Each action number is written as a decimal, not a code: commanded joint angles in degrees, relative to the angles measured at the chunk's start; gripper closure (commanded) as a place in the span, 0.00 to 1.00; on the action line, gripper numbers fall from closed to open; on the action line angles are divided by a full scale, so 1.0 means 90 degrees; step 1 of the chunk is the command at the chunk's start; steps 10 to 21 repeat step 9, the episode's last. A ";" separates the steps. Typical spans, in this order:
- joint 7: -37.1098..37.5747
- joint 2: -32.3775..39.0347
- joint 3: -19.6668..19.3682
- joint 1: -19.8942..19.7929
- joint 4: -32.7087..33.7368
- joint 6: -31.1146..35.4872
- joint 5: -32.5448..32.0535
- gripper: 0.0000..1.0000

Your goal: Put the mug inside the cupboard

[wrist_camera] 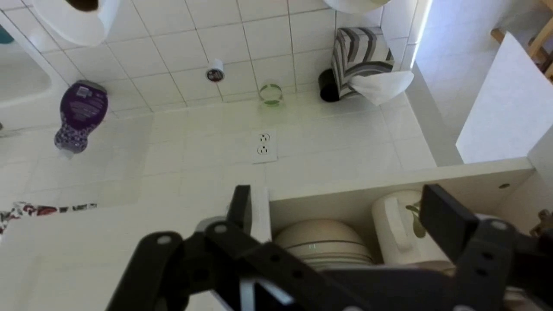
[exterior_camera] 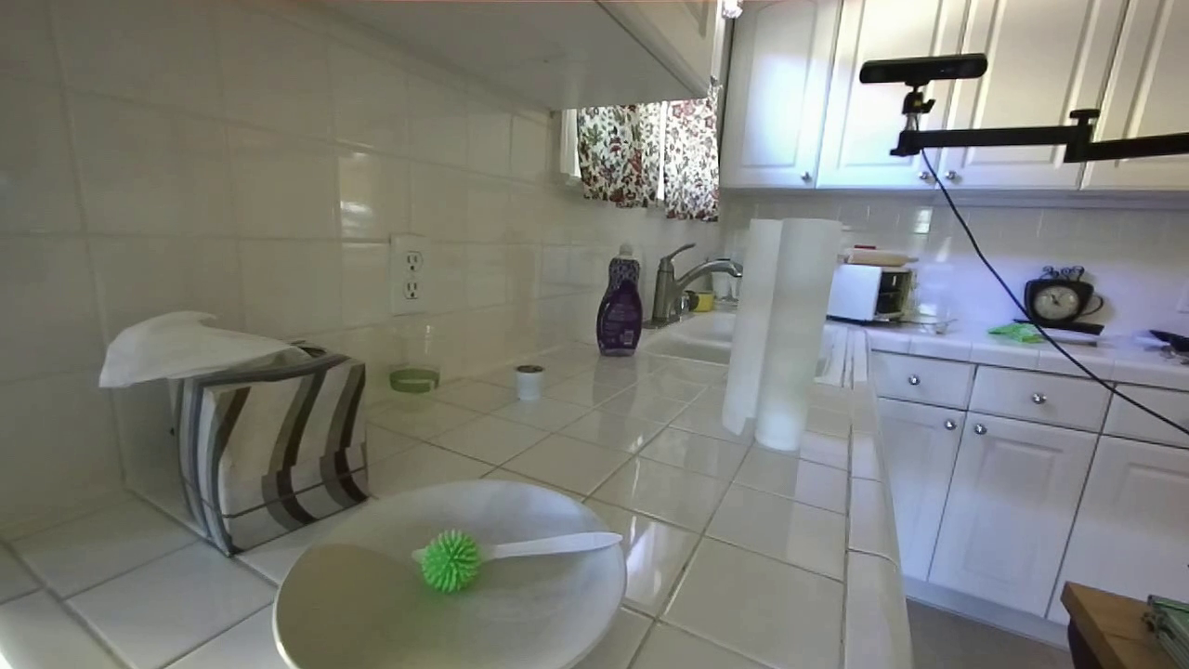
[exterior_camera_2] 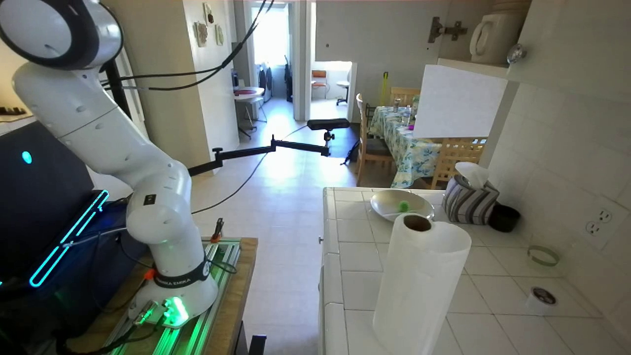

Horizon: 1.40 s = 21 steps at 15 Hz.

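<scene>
A white mug with one side handle stands upright on the shelf inside the open cupboard; I see it in the wrist view (wrist_camera: 417, 246) and in an exterior view (exterior_camera_2: 500, 42). A green leaf motif shows on it; no red-orange flower shows, and a finger covers part of its side. The cupboard (wrist_camera: 402, 177) also shows in an exterior view (exterior_camera_2: 478, 68). My gripper (wrist_camera: 337, 190) is open, its fingers wide apart with nothing between them. It is in front of the cupboard; one finger overlaps the mug in the picture, contact cannot be told. The exterior views do not show the gripper.
Stacked bowls (wrist_camera: 326, 235) sit beside the mug. A cupboard door (exterior_camera_2: 379, 44) stands open; another (wrist_camera: 108, 259) is beside the gripper. Below, the counter holds a paper towel roll (exterior_camera_2: 419, 286), tissue box (exterior_camera_2: 468, 202), small dark cup (exterior_camera_2: 504, 218) and purple bottle (exterior_camera: 620, 316).
</scene>
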 commanded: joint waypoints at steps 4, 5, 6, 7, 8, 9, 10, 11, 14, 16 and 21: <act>-0.0426 -0.0525 0.0433 -0.1182 -0.0897 0.0275 0.0690 0.00; -0.0429 -0.0575 0.0438 -0.1185 -0.0973 0.0310 0.0694 0.00; -0.0430 -0.0597 0.0445 -0.1184 -0.1004 0.0318 0.0695 0.00; -0.0430 -0.0602 0.0451 -0.1183 -0.1008 0.0321 0.0696 0.00; -0.0430 -0.0603 0.0455 -0.1183 -0.1009 0.0326 0.0697 0.00; -0.0430 -0.0603 0.0456 -0.1182 -0.1010 0.0330 0.0697 0.00; -0.0430 -0.0603 0.0456 -0.1182 -0.1010 0.0330 0.0697 0.00; -0.0430 -0.0603 0.0456 -0.1182 -0.1010 0.0330 0.0697 0.00; -0.0430 -0.0603 0.0456 -0.1182 -0.1010 0.0330 0.0697 0.00; -0.0430 -0.0603 0.0456 -0.1182 -0.1010 0.0330 0.0697 0.00; -0.0430 -0.0603 0.0456 -0.1182 -0.1010 0.0330 0.0697 0.00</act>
